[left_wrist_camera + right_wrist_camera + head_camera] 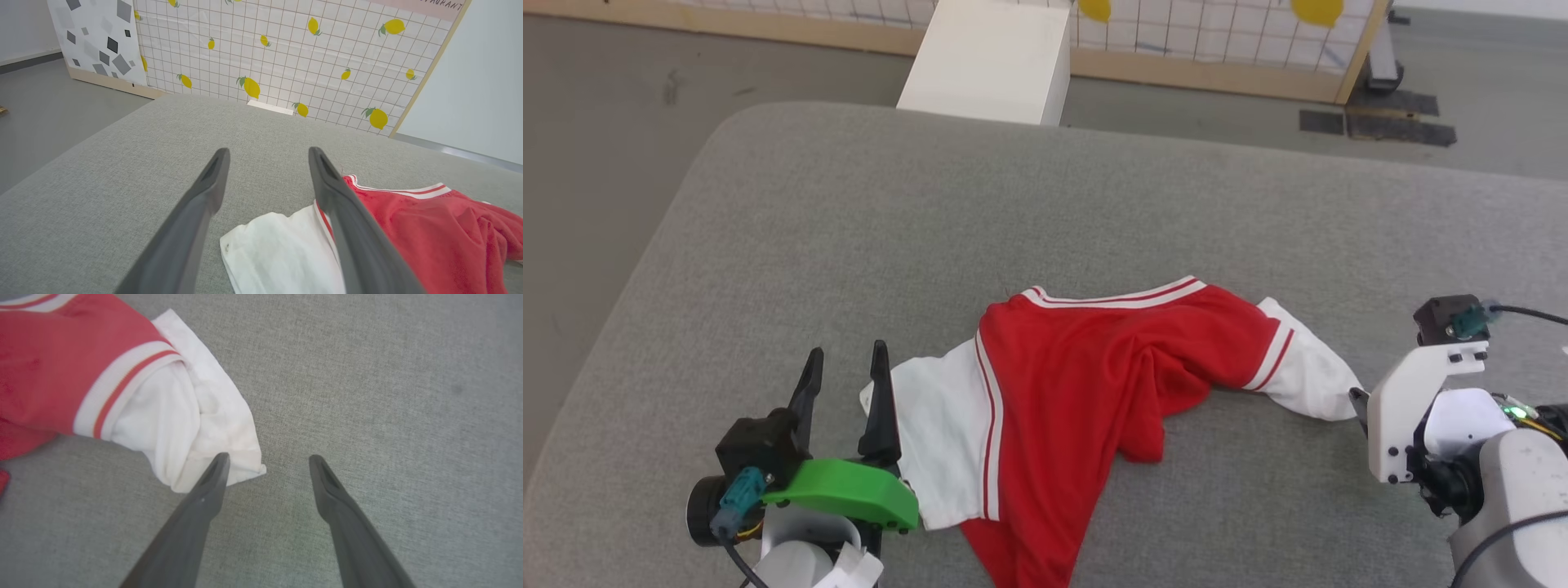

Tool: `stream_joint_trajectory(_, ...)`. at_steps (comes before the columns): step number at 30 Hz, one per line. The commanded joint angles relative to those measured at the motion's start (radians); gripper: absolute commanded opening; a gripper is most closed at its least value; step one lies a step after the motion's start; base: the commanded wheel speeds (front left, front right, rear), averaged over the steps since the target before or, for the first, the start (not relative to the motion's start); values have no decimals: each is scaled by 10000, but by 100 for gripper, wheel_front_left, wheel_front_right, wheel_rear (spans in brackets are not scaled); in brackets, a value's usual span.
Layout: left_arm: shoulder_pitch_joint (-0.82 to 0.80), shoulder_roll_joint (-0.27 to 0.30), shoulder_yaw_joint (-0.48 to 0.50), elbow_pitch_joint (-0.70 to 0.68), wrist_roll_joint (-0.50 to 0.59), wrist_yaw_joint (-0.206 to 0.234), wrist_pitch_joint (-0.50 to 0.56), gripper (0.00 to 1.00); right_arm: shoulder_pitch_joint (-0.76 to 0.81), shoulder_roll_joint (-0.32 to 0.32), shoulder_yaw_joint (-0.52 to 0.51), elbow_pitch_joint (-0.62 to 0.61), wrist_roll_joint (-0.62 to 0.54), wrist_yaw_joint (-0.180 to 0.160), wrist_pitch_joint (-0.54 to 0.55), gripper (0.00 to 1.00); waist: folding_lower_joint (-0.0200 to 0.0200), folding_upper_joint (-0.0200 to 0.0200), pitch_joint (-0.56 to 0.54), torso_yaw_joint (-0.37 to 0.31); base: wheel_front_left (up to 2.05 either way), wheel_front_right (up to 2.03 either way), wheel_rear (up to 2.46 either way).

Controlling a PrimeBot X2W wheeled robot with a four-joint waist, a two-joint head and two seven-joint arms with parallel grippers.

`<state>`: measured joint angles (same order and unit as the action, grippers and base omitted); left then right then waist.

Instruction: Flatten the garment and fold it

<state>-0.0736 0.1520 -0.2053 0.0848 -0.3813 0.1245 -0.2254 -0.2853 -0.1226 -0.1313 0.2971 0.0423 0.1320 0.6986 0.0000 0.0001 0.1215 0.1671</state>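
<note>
As the shirt (1086,367) lies rumpled on the pad (931,204), long axis sleeve-to-sleeve across you, your left gripper (847,349) gapes empty at its left sleeve, right gripper (269,457) likewise at its right.

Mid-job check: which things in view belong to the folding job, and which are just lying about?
Job: red jersey with white sleeves, crumpled on the grey padded surface; left pincer, open at one sleeve; right pincer, open at the other sleeve.
Lying about: white box; lemon-print panel; dark floor mats.
</note>
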Motion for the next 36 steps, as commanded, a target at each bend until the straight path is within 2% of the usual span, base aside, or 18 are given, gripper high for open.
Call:
stream_joint_trajectory(1,-193,-64,-12,97,194,84,-103,100,-249,-151,199,132,-77,-13,215,100,0,-1,433,277,0,0,0)
stream_joint_trajectory(11,-469,-276,-67,475,308,182,-267,100,-222,-751,1722,865,127,-13,926,100,0,-1,837,493,0,0,0)
stream_joint_trajectory(12,-474,-281,-50,503,315,195,-278,100,-181,-802,1910,901,247,-13,1008,96,0,-1,844,479,0,0,0)
stream_joint_trajectory(13,-474,-284,-33,518,316,204,-286,100,-165,-822,2024,908,385,-13,1060,38,0,-1,851,461,0,0,0)
stream_joint_trajectory(14,-477,-289,-16,532,318,213,-295,100,-173,-877,2144,856,526,-13,1025,0,0,-1,862,444,0,0,0)
stream_joint_trajectory(19,-571,-279,13,635,335,291,-253,100,-395,-985,1792,467,1036,-13,345,0,0,-1,841,347,0,0,0)
stream_joint_trajectory(23,-758,-277,149,709,70,484,526,100,-384,-786,1195,-69,1290,-13,-282,0,0,-1,721,255,0,0,0)
stream_joint_trajectory(28,-1273,-74,38,868,-333,778,3235,100,48,-609,699,-959,1491,-13,-527,0,0,-1,671,99,0,0,0)
stream_joint_trajectory(32,-1918,318,-231,1190,-473,944,5751,100,577,-549,832,-1573,1618,-13,-392,0,0,-1,743,-50,0,0,0)
stream_joint_trajectory(36,-2628,765,-503,1774,-385,1002,7597,100,942,-516,1032,-2061,1755,-13,-217,0,0,-1,841,-247,0,0,0)
